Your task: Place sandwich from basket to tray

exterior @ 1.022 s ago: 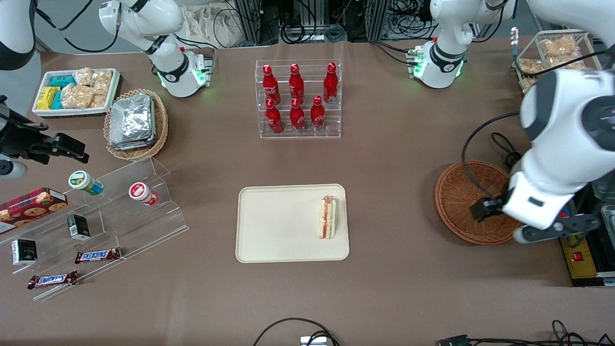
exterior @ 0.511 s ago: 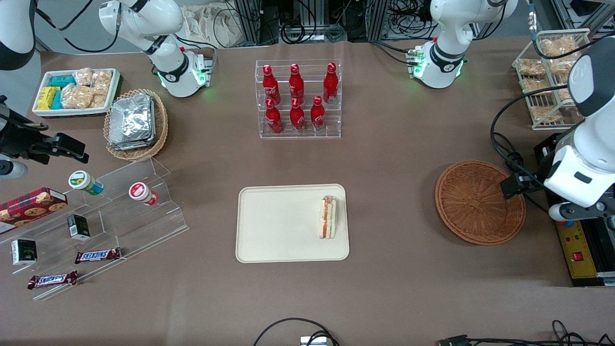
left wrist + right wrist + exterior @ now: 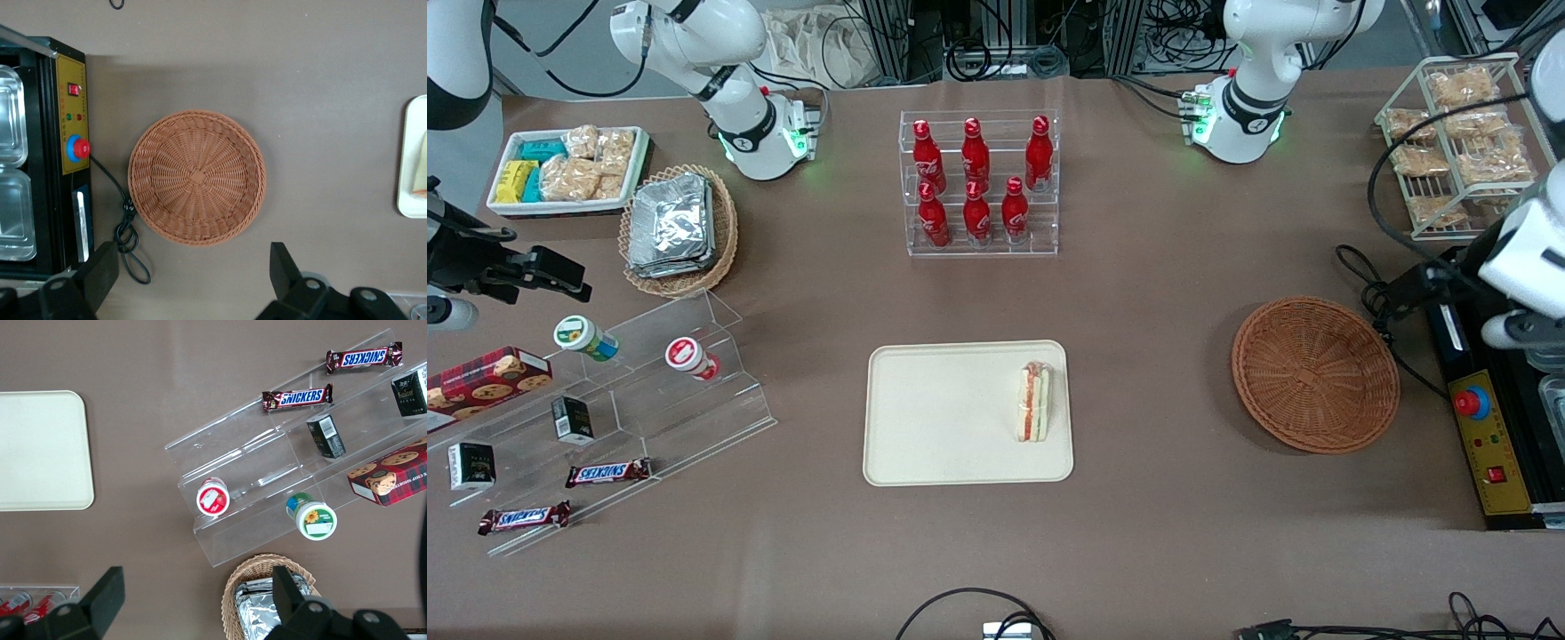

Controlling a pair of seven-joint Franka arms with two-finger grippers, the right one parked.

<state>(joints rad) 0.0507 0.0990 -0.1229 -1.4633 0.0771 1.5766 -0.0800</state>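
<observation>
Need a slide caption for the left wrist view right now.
Open gripper above the table beside the empty basket; sandwich lies on the tray.

front view overhead, left wrist view above basket [image 3: 197, 177], sharing tray [image 3: 925, 418]

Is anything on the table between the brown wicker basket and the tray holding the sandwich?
Nothing: in the front view only bare brown tablecloth separates the basket from the tray, where the sandwich lies. The open gripper hangs above the table beside the basket.
</observation>
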